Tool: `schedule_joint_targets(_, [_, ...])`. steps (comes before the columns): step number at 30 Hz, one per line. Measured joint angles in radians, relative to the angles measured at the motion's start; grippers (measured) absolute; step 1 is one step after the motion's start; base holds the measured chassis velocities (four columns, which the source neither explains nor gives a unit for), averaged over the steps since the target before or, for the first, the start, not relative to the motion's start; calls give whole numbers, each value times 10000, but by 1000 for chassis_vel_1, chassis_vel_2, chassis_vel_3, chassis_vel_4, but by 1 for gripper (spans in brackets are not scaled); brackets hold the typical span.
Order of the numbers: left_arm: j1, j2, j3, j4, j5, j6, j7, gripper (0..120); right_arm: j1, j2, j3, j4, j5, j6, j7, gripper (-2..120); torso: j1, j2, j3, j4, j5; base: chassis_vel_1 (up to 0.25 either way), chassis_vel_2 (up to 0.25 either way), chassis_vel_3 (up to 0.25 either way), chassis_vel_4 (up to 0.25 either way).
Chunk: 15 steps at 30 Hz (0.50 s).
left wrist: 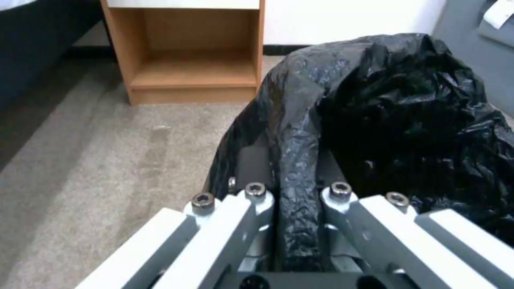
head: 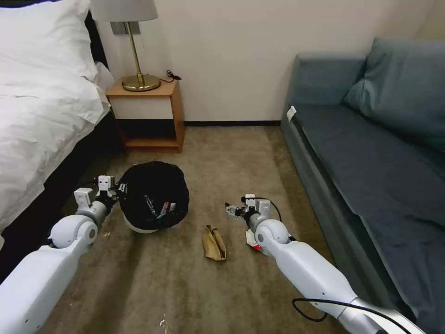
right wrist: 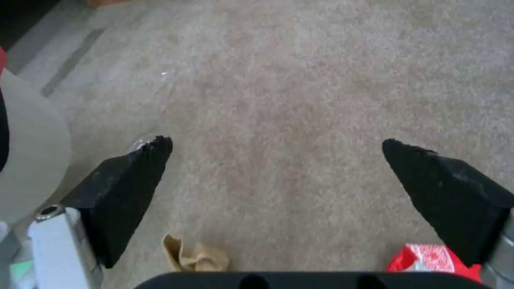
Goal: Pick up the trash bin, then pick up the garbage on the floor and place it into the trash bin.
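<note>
A: Your left gripper (head: 121,189) is at the left of the frame, clamped on the bag-covered rim of the bin (head: 155,197). In the left wrist view the black rim fold runs straight between the jaws, which are closed tight on it (left wrist: 296,192).

B: And the bin itself?

A: Centre-left of the head view, tilted toward you, mouth open, a bit of litter already inside. I can't tell whether it's lifted off the floor (head: 241,153).

B: What about your right side?

A: The right gripper (head: 230,209) hangs low at mid-frame with its fingers (right wrist: 128,180) spread wide, nothing between them.

B: So what's left to grab?

A: The paper bag (head: 213,243) lies lower centre of the frame, between the two arms. The red packet (head: 252,241) sits just right of it, partly hidden under your right forearm.

B: Which way from the open hand?

A: That's the point to watch. Both pieces lie nearer you than the fingertips; in the right wrist view the paper bag (right wrist: 195,257) and packet (right wrist: 431,259) sit at the bottom edge, behind the tips. The bag's long axis runs roughly away from you. Your right arm is the nearer and the free one.
</note>
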<state>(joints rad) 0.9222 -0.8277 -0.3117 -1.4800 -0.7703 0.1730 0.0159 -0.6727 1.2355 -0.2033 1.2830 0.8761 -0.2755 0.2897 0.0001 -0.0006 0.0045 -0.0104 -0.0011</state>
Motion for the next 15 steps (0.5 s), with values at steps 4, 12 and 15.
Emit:
schedule_joint_targets(4, [-3,-55,5,25,19,0,10,4,-39,0,26,-30,-34,3,-10,100,0,0,0,-1,0,-66,69,61,-74])
schedule_joint_targets(12, [-24,-114,71,62,43,0,24,4,-94,3,45,-78,-87,15,-83,100,0,0,0,3,0,-63,69,60,-67])
schedule_joint_targets(15, [-53,-105,78,76,44,0,24,4,-109,8,57,-122,-108,17,-110,100,-1,0,0,3,1,-61,67,56,-44])
